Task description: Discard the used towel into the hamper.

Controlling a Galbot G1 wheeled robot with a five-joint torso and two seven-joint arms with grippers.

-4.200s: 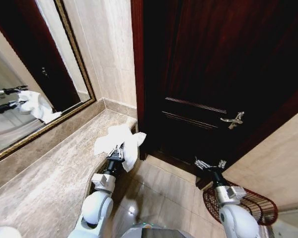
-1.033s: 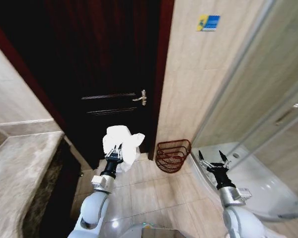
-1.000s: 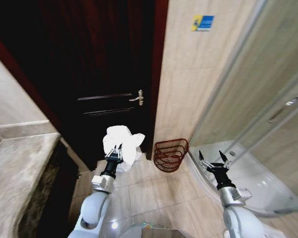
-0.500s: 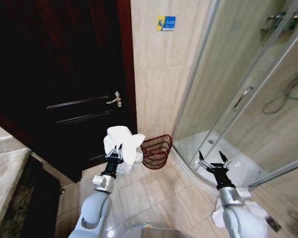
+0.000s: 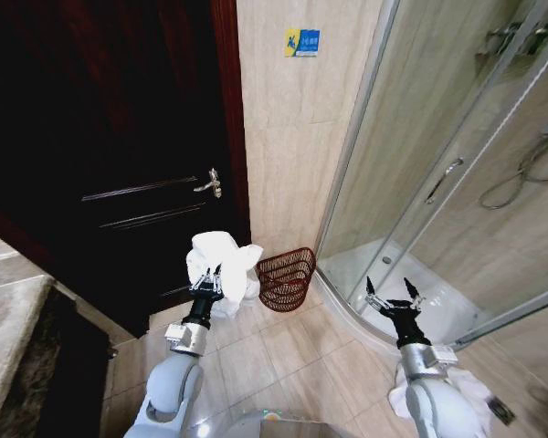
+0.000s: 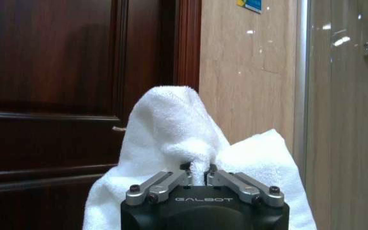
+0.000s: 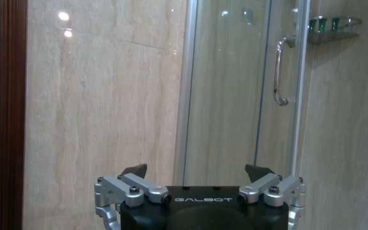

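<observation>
Swung further toward hamper [image 5: 286, 277] and shower door [image 5: 438, 173].
Left gripper [image 5: 205, 285] clamped on towel [image 5: 221, 265] beside hamper; right gripper [image 5: 390, 297] spread wide, empty.

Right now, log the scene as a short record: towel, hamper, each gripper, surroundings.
towel: white towel, bunched, held up off the floor, beside the hamper and not in it
hamper: reddish-brown wire hamper on the tiled floor by the wall, between door and shower
left gripper: left gripper, jaws shut on the towel
right gripper: right gripper, jaws open, holding nothing, before the shower
</observation>
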